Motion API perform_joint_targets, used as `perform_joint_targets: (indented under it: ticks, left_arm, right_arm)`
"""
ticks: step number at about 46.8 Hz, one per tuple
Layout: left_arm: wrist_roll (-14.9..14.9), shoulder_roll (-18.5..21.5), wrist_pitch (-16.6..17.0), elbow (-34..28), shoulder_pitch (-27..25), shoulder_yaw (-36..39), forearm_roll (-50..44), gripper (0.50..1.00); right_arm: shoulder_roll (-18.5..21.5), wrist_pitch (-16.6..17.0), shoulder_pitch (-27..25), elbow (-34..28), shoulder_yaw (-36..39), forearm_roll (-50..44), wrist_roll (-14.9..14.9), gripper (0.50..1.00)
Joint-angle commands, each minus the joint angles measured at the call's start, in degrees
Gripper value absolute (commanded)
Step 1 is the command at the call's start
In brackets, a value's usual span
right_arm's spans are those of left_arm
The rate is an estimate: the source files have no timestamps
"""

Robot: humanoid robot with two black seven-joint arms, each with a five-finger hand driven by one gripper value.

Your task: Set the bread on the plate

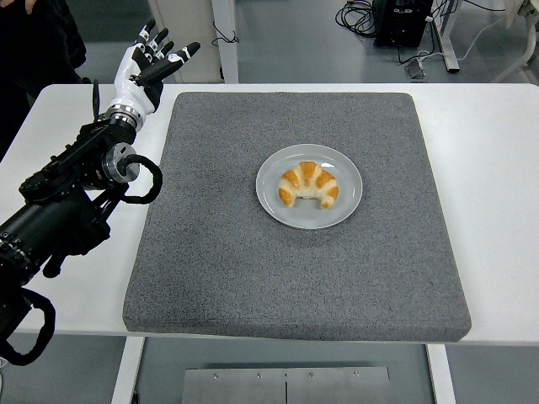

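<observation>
While empty, left hand: fingers spread, above bench far-left corner.
Croissant: resting on grey plate.

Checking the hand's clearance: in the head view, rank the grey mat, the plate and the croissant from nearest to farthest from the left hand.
Measured from the left hand, raised open at the table's far-left corner:
1. Grey mat: its far-left corner lies just right of the hand.
2. Plate: mid-mat, its left rim comes next.
3. Croissant: on the plate, inside that rim.
</observation>
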Motion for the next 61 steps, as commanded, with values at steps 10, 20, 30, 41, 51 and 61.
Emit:
perform_joint_targets:
  ticks: [10, 20, 30, 41, 51, 61]
  left_arm:
    - [-0.1, -1.2, -3.7, 3.8, 0.0, -0.1, -3.2, 0.968]
    - [-0.1, -1.7, -4.7, 4.0, 0.0, -0.1, -4.8, 0.968]
    - [0.0, -3.8, -4.7, 5.6, 0.0, 0.1, -5.0, 0.968]
    - [-0.1, -4.1, -4.7, 5.6, 0.0, -0.2, -5.2, 0.968]
    - [-0.1, -4.3, -4.7, 5.6, -0.1, -0.4, -5.5, 0.968]
    - [0.0, -3.9, -5.5, 5.6, -0.1, -0.6, -6.2, 0.968]
  right_arm:
    - [0.0, 0.0, 0.3, 0.2, 0.1, 0.0, 0.0, 1.0]
    - [0.0, 0.0, 0.2, 0.0, 0.2, 0.0, 0.0, 1.0]
    - [0.0, 0.0, 0.2, 0.1, 0.1, 0.0, 0.0, 1.0]
    - [0.0, 0.0, 0.0, 0.1, 0.1, 0.0, 0.0, 1.0]
    - [0.0, 0.0, 0.5, 0.1, 0.3, 0.0, 0.0, 1.0]
    - [0.0, 0.0, 0.6, 0.3, 0.3, 0.0, 0.1, 1.0]
